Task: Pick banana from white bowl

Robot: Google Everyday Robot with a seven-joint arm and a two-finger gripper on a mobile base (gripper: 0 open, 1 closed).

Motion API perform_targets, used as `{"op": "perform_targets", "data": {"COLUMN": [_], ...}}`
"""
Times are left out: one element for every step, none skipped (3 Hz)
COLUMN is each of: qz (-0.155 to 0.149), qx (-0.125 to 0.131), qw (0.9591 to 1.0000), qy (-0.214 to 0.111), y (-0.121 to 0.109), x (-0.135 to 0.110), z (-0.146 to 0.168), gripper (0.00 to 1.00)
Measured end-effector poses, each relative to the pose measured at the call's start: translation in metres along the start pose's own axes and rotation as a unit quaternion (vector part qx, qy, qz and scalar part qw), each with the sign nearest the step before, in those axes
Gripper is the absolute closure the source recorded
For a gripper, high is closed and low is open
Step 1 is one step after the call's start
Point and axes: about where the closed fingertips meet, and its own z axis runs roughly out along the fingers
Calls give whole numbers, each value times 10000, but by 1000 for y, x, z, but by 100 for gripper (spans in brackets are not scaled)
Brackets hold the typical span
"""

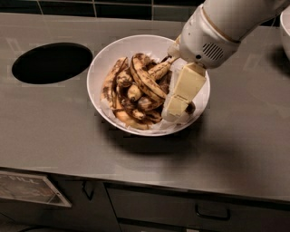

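So the white bowl point(136, 45) sits roughly mid-worktop point(54, 131). It's lined with crumpled white paper point(156, 127) and piled with seriously overripe bananas. The banana point(146, 81) in question is the long, slim, curved one lying on top of the pile. It runs from near the back of the bowl down toward the front right, and it's yellow with heavy brown-black streaks. The stubbier bananas point(129, 93) are packed under it and to its left, and another spotted one point(159, 69) pokes up toward the arm on its right.

The robot's white arm point(226, 22) comes in from the top right. The hand point(176, 108) is above the bowl on the right side, with its cream-coloured end still well clear of the worktop. The hand is open and not clamped on anything. The banana lies in the pile, not lifted.

Other stuff: there's a dark round hole point(52, 62) cut in the worktop left of the bowl and the edge of another white vessel point(285, 27) at the far right. Dark tiles point(90, 7) run along the back, and there are drawers point(181, 208) under the front edge.
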Motion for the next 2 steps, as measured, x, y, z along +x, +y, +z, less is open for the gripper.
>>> {"op": "perform_targets", "data": {"qz": [59,29], "qx": [-44,-106], "qw": [10000,9999], "qy": [-41,-46], "y": [5,4], "x": [-2,-9], "z": [6,16], "gripper": [0,0]}}
